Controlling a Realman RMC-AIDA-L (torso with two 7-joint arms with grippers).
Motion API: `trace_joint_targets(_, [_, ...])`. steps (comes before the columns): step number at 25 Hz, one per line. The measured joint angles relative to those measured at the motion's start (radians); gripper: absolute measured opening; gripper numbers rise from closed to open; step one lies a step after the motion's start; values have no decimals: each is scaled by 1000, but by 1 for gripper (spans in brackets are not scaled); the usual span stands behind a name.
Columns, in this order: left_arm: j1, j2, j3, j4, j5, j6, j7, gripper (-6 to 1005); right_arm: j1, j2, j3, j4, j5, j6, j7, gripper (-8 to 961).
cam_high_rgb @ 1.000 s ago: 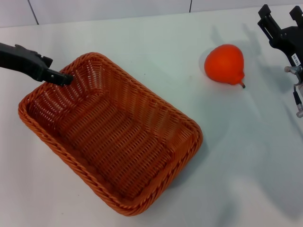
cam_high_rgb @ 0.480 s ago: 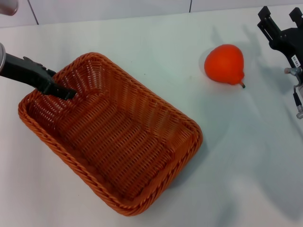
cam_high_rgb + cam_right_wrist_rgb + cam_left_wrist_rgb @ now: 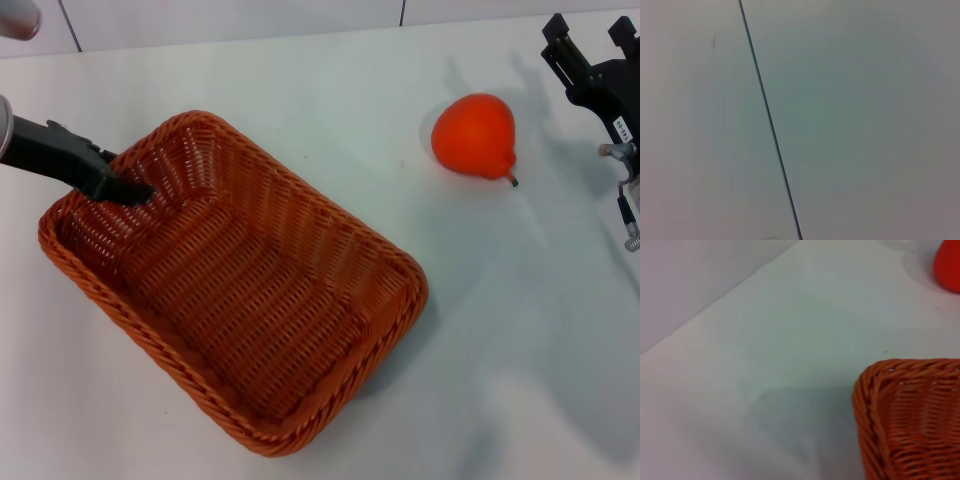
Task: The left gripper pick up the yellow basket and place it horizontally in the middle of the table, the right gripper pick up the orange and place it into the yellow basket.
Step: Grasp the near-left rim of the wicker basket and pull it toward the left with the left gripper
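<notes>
The basket [image 3: 235, 290], orange-brown wicker, lies at a slant on the left half of the white table [image 3: 330, 90]. My left gripper [image 3: 132, 190] reaches in from the left and sits at the basket's far-left rim, its tip against the inner wall. A corner of the basket also shows in the left wrist view [image 3: 910, 415]. The orange [image 3: 475, 135] lies on the table right of the basket, apart from it, and its edge shows in the left wrist view [image 3: 950, 265]. My right gripper [image 3: 590, 35] hangs open at the far right, beyond the orange, holding nothing.
A wall with panel seams [image 3: 402, 12] runs behind the table's far edge. The right wrist view shows only a grey surface with one dark seam [image 3: 770, 120]. Cables [image 3: 628, 215] hang under the right wrist.
My left gripper has dropped from above the basket's rim to the inner wall at the far-left rim, then eased slightly back. The basket, orange and right gripper have not moved.
</notes>
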Motion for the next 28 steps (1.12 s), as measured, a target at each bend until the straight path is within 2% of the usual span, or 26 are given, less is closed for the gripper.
trace_joint_targets(4, [20,-13,-3,40,21,-7,0,798,2,0,0,0,0,2,0,946])
trace_joint_targets(7, [24,-20,-6,51,45,-7,-2,649,5,0,3,0,0,3,0,946])
trace_joint_targets(18, [15,-18,-34,56,65,39,-24,167,7,0,2,0,0,3,0,946])
trace_joint_targets(22, [0,-7,-81,53,63,66,-72,166,5,0,0,0,0,2,0,946])
trace_joint_targets(28, [-53,23,-225,-6,59,162,-158,166,7,0,-1,0,0,4,2,946])
